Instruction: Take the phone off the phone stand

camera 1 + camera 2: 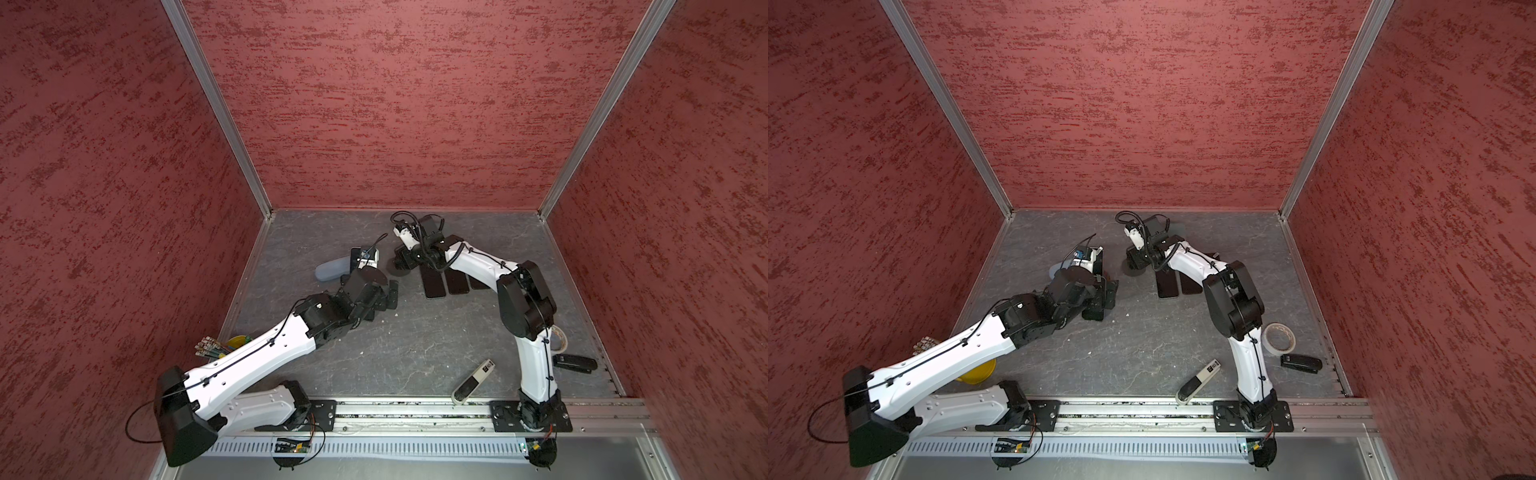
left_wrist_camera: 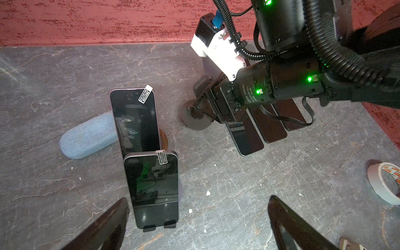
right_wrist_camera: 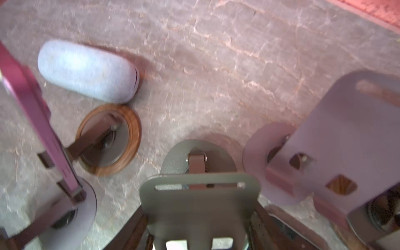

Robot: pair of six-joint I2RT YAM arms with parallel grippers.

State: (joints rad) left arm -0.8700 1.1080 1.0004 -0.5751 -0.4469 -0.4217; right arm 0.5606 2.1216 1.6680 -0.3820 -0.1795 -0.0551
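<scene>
Phone [image 2: 152, 186] upright in stand [image 2: 149, 227] on table [image 2: 65, 75], just ahead of left gripper [image 2: 198, 227], jaws wide apart, nothing held. Right gripper [image 3: 199, 218] clamped on empty stand [image 3: 199, 194]. Second phone [image 2: 135, 121] propped behind first, beside case [image 2: 86, 138].

Five phones show in the left wrist view: two upright phones [image 2: 134, 121] on stands and three flat phones [image 2: 249, 140] side by side on the desk [image 2: 65, 71]. The right wrist view gives five stands: a wood-ringed stand [image 3: 108, 140], a lilac-grey stand, a grey stand [image 3: 199, 205], a lilac stand [image 3: 346, 134] and a half-hidden stand [image 3: 87, 207]. There is one each of fabric case [image 2: 86, 138], tape roll [image 2: 383, 184], black stapler-like item [image 1: 575, 363], remote-like bar [image 1: 473, 380], yellow container [image 1: 976, 374] and bundle of sticks [image 1: 208, 349].
</scene>
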